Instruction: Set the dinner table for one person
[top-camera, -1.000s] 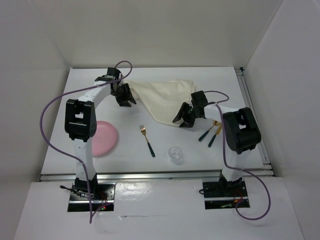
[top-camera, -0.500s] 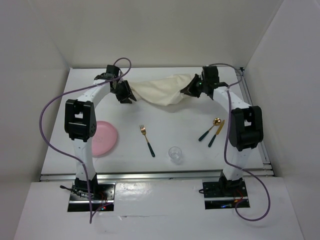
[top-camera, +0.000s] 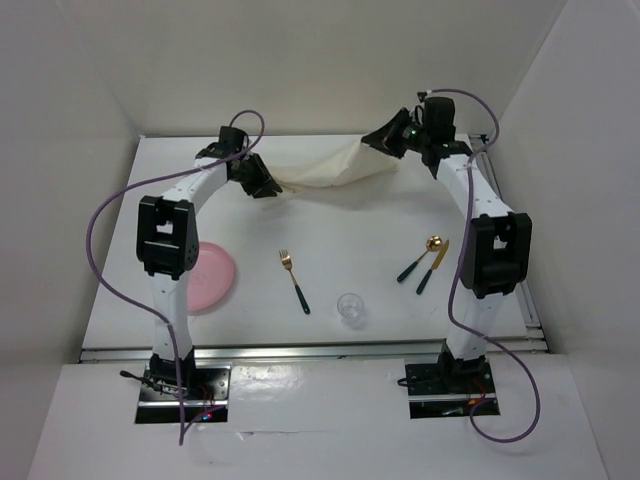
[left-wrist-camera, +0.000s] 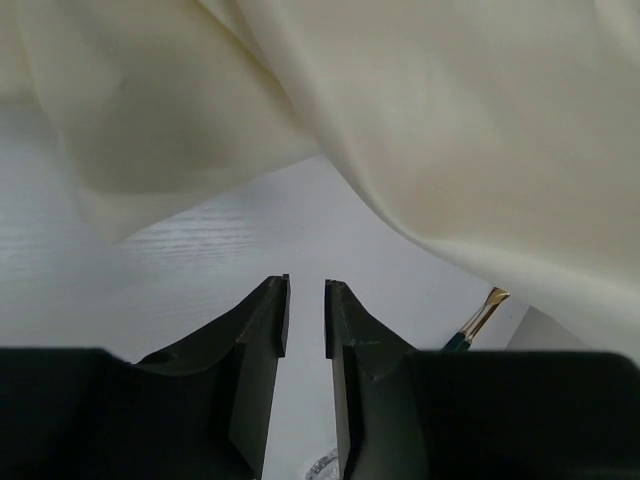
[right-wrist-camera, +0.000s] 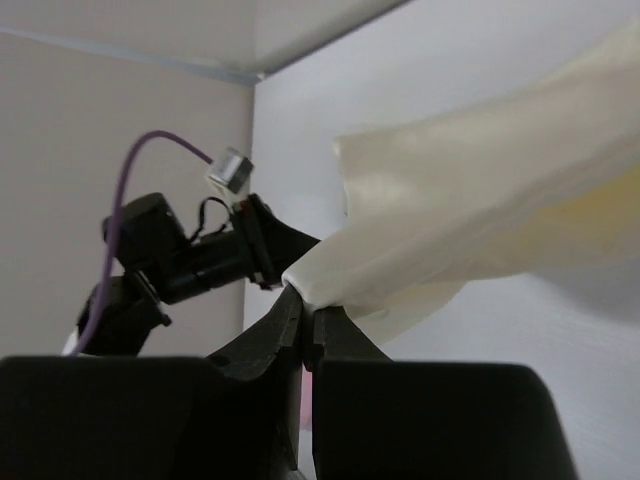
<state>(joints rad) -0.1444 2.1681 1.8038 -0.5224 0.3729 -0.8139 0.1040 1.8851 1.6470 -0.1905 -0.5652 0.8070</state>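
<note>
The white dinner table (top-camera: 350, 235) carries a cream cloth (top-camera: 330, 170) at the back. My right gripper (top-camera: 385, 140) is shut on a folded edge of the cloth (right-wrist-camera: 480, 230) and holds that end up near the back right; in the right wrist view the gripper (right-wrist-camera: 308, 300) pinches it at the fingertips. My left gripper (top-camera: 268, 188) is at the cloth's left end. In the left wrist view this gripper (left-wrist-camera: 306, 285) has a narrow gap with bare table showing through, and the cloth (left-wrist-camera: 450, 120) hangs above and beyond the fingertips.
A pink plate (top-camera: 208, 275) lies at the front left. A gold fork with a dark handle (top-camera: 295, 280) and a clear glass (top-camera: 350, 307) lie at the front middle. A spoon (top-camera: 418, 258) and a knife (top-camera: 433, 268) lie at the right. Walls enclose the table.
My right gripper has carried its end of the cloth from the table's middle up to the back right, lifting the cloth back. My left gripper has shifted slightly right at the cloth's left end.
</note>
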